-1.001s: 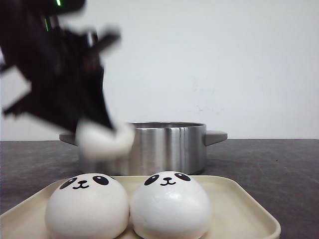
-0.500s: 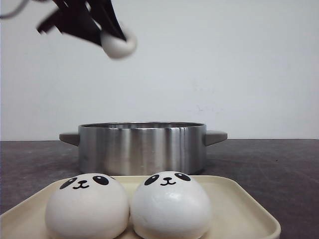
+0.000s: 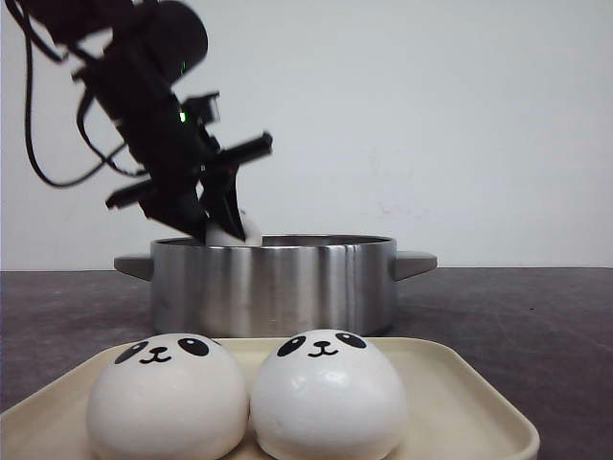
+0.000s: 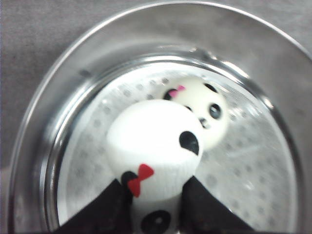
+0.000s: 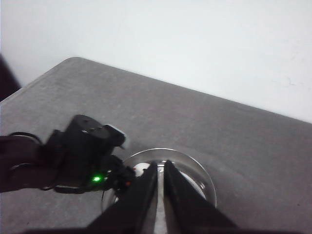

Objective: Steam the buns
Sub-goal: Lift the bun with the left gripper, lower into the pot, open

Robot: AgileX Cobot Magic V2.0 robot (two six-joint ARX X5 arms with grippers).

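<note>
The left tool point(image 4: 155, 204), closed on a soft, glossy bun point(image 4: 155, 151) over the pot point(image 3: 273, 283), should pinch its sides lightly; the right tool point(image 5: 161, 170) looks nearly shut, empty.

Two white dome-shaped panda buns point(image 3: 244, 400) sit side by side on a cream tray point(image 3: 460, 402), before a round steel pot point(image 3: 278, 283) holding another panda bun point(image 4: 204, 112).

Even bright light; wrist views soft — pot point(image 4: 44, 146) glare

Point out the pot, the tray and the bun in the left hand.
pot point(image 3: 278, 287), front view, steel side wall
tray point(image 3: 460, 402), front view, bare floor
held bun point(image 4: 153, 146), left wrist view, white dome
</note>
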